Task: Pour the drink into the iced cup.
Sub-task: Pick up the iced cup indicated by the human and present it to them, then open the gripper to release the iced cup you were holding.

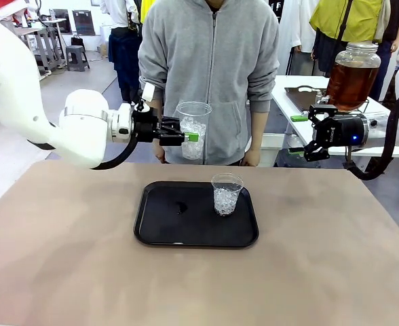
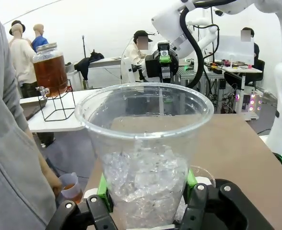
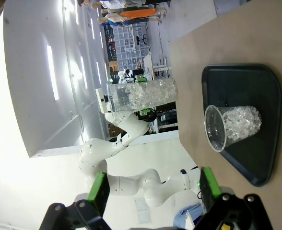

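While left gripper [image 1: 191, 136] clamps iced cup [image 1: 193, 117] | right gripper [image 1: 296, 135] spread, seemingly empty | drink [image 1: 349, 85] beyond it

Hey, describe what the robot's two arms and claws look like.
The left arm and right arm are glossy white with rounded joints. The left claw and right claw are black with bright green pads. A thick black cable loops under the left wrist; another black hose trails from the right wrist, where a small blue light glows.

Clear glossy plastic cup [image 1: 194, 115], glossy black tray [image 1: 159, 225], matt tan tabletop [image 1: 57, 258], clear glass jar [image 1: 352, 78], grey cloth hoodie [image 1: 213, 61].
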Tool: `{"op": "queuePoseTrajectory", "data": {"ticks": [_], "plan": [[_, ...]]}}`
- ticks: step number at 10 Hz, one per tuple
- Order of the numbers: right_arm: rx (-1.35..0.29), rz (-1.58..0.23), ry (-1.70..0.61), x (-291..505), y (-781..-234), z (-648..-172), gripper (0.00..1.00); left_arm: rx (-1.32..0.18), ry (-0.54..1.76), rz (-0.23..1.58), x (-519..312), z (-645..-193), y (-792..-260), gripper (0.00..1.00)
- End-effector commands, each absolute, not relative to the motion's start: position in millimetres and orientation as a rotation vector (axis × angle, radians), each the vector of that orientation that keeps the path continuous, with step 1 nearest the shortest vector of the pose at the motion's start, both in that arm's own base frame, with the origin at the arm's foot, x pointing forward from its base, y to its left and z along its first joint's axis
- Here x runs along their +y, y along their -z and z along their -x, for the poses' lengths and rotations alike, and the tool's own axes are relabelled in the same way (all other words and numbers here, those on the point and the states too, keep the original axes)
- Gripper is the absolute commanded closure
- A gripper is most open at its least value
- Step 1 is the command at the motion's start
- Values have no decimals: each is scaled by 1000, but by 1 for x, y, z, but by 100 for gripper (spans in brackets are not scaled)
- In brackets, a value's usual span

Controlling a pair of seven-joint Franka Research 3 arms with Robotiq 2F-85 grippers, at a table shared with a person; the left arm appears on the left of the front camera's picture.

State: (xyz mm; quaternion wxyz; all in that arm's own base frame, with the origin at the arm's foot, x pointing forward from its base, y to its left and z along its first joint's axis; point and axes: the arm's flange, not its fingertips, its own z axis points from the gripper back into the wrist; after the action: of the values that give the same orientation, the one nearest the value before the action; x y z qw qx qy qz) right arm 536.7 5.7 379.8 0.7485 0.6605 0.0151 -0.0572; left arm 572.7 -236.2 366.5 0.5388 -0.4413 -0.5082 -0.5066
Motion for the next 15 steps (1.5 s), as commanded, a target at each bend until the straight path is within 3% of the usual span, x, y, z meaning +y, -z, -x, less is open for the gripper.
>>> {"op": "queuePoseTrajectory", "data": {"ticks": [1,15], "plan": [[29,-1445,122,6,-381,-537,0,-1208,1206,1053,-236,-571,-365,33],[29,-1445,122,6,-381,-537,0,-1208,1206,1053,-236,-571,-365,33]]}}
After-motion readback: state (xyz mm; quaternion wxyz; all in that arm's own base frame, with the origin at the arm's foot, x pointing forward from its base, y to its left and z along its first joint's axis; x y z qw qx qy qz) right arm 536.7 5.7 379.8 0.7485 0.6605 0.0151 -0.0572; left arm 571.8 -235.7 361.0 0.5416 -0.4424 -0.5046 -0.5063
